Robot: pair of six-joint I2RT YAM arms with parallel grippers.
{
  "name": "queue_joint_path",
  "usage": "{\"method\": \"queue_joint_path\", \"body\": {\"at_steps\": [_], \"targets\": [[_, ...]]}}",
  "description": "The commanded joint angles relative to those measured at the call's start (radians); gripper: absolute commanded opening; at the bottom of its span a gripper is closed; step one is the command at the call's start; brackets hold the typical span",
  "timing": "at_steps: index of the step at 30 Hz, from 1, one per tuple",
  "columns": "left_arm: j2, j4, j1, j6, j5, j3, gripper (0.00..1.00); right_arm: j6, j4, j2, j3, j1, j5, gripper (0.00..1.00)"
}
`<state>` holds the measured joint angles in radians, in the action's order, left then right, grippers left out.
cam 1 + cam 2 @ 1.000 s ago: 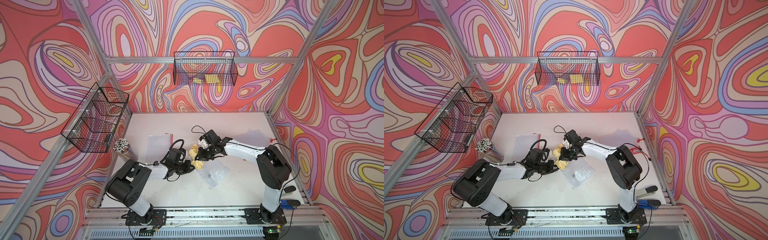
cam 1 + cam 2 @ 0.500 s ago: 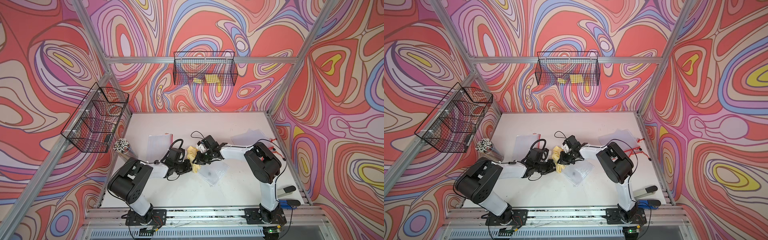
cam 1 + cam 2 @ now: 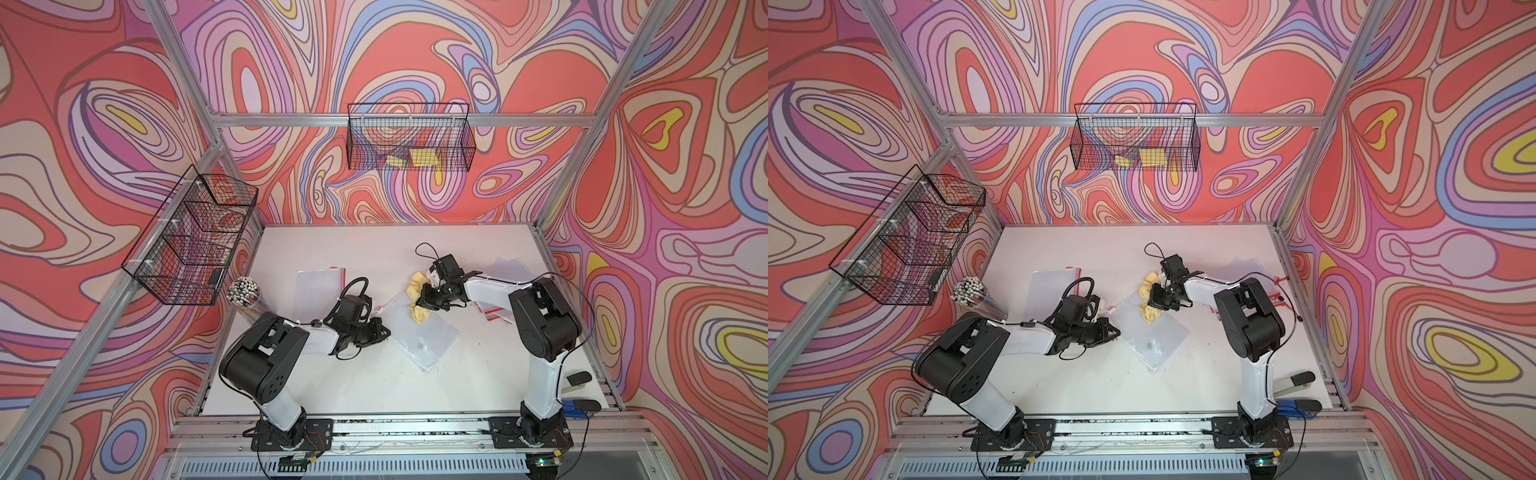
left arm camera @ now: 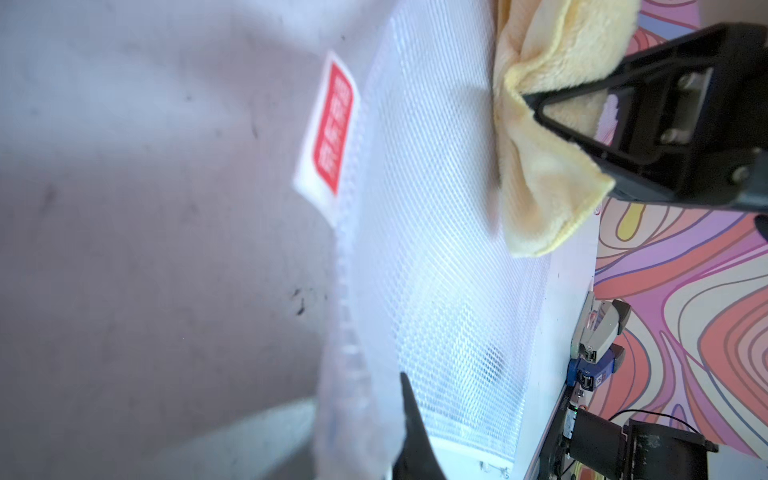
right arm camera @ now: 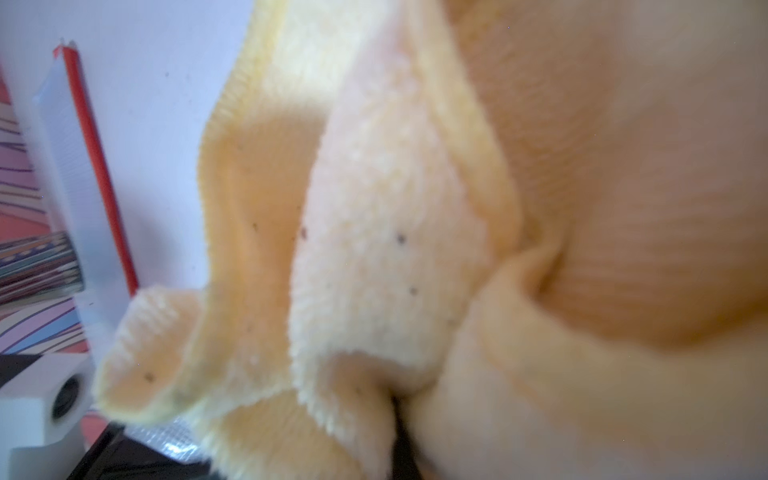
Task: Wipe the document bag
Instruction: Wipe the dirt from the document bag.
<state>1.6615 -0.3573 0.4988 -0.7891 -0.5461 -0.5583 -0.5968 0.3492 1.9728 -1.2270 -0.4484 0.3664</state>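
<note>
Swirl-patterned walls (image 3: 415, 62) in red, pink and lilac enclose the cell on three sides, braced by an aluminium frame (image 3: 332, 120). A white table (image 3: 374, 386) carries the work, and scattered dark specks mark it. Two arms stand at the front rail. The left arm (image 3: 270, 353) reaches inward low over the table, and the right arm (image 3: 544, 328) bends across from the opposite side. Two wire baskets hang on the walls, the side basket (image 3: 191, 237) and the back basket (image 3: 409, 137). The latter holds yellow pieces (image 3: 424, 158).

The document bag (image 3: 432, 332), clear mesh with a zip edge, lies flat and askew at mid-table between the two arms. A second bag (image 3: 318, 286) with a red zip lies beside the left arm's wrist. Further clear sleeves (image 3: 509, 268) lie at the right, partly covered by the right arm.

The yellow cloth (image 3: 417, 286) rests on the document bag's far corner and spills onto the table. The right gripper (image 3: 420, 301) is clamped on the cloth, whose bunched folds fill the right wrist view and hide nearly everything behind them. The left gripper (image 3: 385, 332) is closed at the bag's near zip edge, with one fingertip (image 4: 409, 415) lying over the mesh. Whether the edge is pinched cannot be told.

A cup of white-tipped sticks (image 3: 245, 293) stands near the left wall. Two staplers (image 3: 579, 379) lie at the front right edge. A red label (image 4: 332, 129) projects from the bag's zip edge. A dark spot (image 3: 420, 345) shows on the mesh.
</note>
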Motion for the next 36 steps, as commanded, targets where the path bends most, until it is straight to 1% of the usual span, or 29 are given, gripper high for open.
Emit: {"method": "queue_joint_path", "body": {"at_steps": [1,2,5,8,12,14,16,19,22,25,28,33,36], "targets": [[0.04,0.038,0.01,0.009,0.005,-0.001,0.0,0.011,0.092,-0.001,-0.058,-0.105,-0.105,0.0],[0.045,0.032,0.009,0.007,0.001,-0.003,0.0,0.002,0.09,0.018,-0.095,-0.148,-0.1,0.0],[0.053,0.024,0.009,0.001,-0.005,-0.009,0.0,-0.031,0.057,0.096,-0.172,-0.229,-0.074,0.0],[0.052,0.028,0.01,0.001,-0.008,-0.01,0.0,-0.062,0.005,0.163,-0.195,-0.243,-0.042,0.0],[0.047,0.04,0.01,0.005,-0.007,-0.013,0.0,-0.062,0.009,0.226,-0.211,-0.237,-0.075,0.0],[0.041,0.047,0.01,0.007,-0.002,-0.011,0.0,-0.057,0.02,0.235,-0.202,-0.217,-0.087,0.0],[0.032,0.056,0.009,0.01,0.006,-0.009,0.0,-0.053,0.016,0.216,-0.158,-0.181,-0.113,0.0],[0.016,0.075,0.01,0.018,0.016,-0.005,0.0,-0.032,0.017,0.18,-0.087,-0.082,-0.135,0.0],[0.003,0.103,0.01,0.031,0.029,-0.004,0.0,0.014,0.036,0.149,-0.048,0.019,-0.152,0.0],[-0.002,0.117,0.009,0.036,0.04,-0.006,0.0,0.061,0.091,0.131,-0.071,0.04,-0.192,0.0],[0.006,0.115,0.01,0.03,0.047,-0.01,0.0,0.049,0.079,0.097,-0.075,0.008,-0.115,0.0],[0.019,0.11,0.008,0.014,0.058,-0.02,0.0,0.002,0.09,0.049,-0.088,-0.163,-0.101,0.0],[0.02,0.139,0.006,0.026,0.072,-0.035,0.0,-0.047,0.057,0.05,-0.049,-0.22,-0.058,0.0]]}}
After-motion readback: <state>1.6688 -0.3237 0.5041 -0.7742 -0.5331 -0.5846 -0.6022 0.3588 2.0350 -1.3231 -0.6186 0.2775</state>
